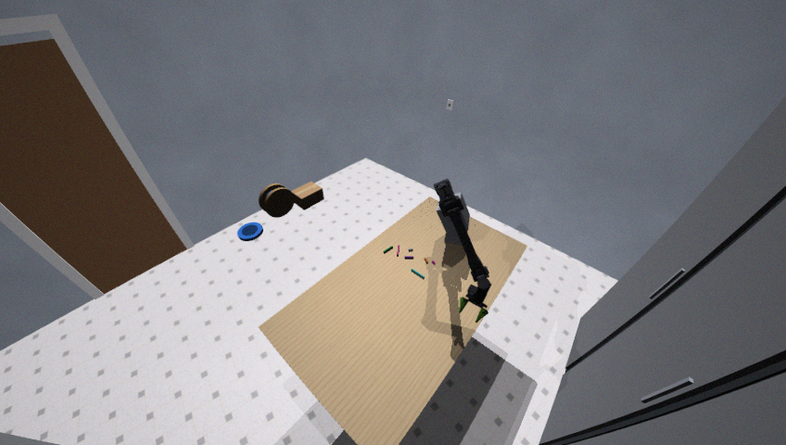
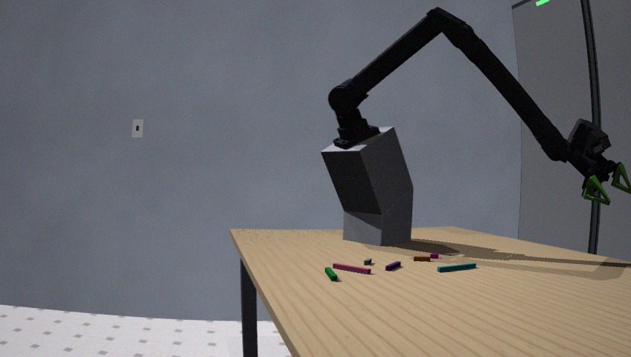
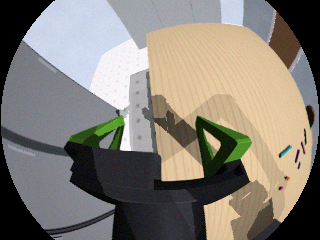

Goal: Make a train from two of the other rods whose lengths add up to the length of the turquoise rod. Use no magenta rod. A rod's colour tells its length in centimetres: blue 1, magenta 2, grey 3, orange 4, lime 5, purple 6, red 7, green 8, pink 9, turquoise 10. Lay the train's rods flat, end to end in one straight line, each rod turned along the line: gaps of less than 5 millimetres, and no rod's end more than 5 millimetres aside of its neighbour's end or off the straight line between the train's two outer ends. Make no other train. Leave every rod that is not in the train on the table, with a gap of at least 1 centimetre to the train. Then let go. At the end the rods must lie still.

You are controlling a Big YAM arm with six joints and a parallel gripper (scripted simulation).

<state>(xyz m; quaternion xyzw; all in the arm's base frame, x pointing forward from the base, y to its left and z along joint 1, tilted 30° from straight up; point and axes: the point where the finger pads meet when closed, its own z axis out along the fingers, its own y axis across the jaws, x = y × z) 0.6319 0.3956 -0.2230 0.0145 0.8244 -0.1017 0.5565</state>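
Observation:
My gripper is open and empty, high above the table's edge, far from the rods. The rods lie flat and apart: turquoise rod, purple rod, orange rod, magenta rod, grey rod, pink rod and green rod. The orange rod is near the magenta one; there is a clear gap between them.
The wooden table bears the rods and the arm's grey pedestal. The arm's shadow falls across the table. A blue ring-shaped thing and a brown wooden object are off to the left, away from the table.

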